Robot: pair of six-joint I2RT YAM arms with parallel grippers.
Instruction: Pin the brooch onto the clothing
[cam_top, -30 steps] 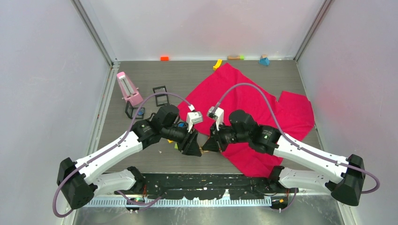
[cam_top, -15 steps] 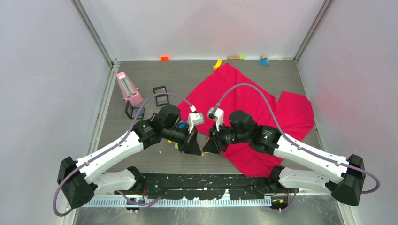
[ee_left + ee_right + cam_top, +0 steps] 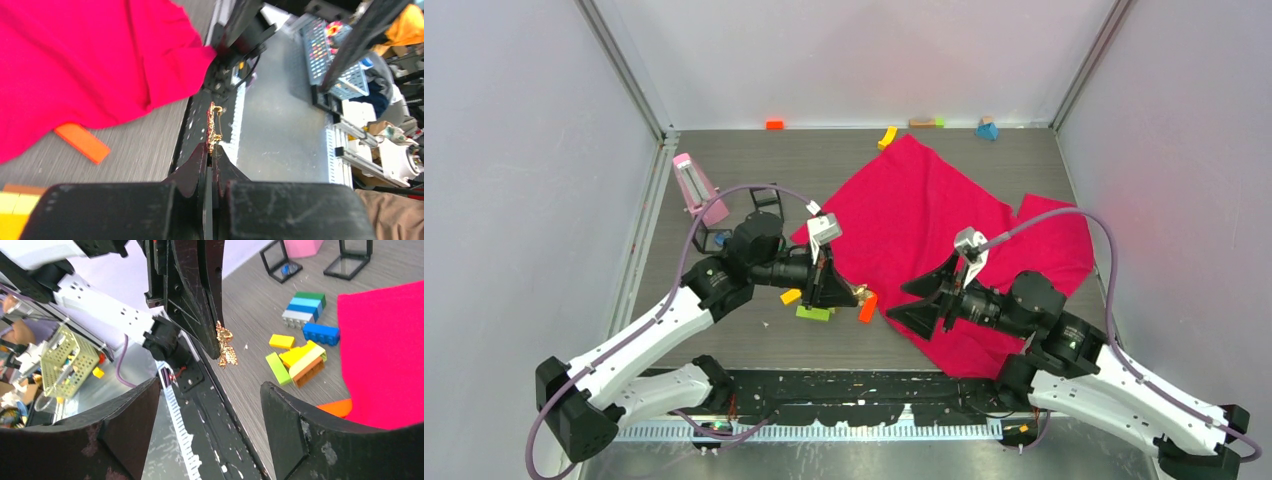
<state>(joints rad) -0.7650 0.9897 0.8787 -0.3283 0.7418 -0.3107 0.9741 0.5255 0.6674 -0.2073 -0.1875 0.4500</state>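
Grey wood-grain tabletop, pale walls all round. The crimson T-shirt lies spread over the table's right half. My right gripper hovers at the shirt's near edge, fingers wide apart, holding nothing. My left gripper is pressed together above a scatter of toy bricks, with an orange brick just beside the hem. Pinched at its tips by one end is the brooch — a small gilt piece held in the air just off the shirt's left edge.
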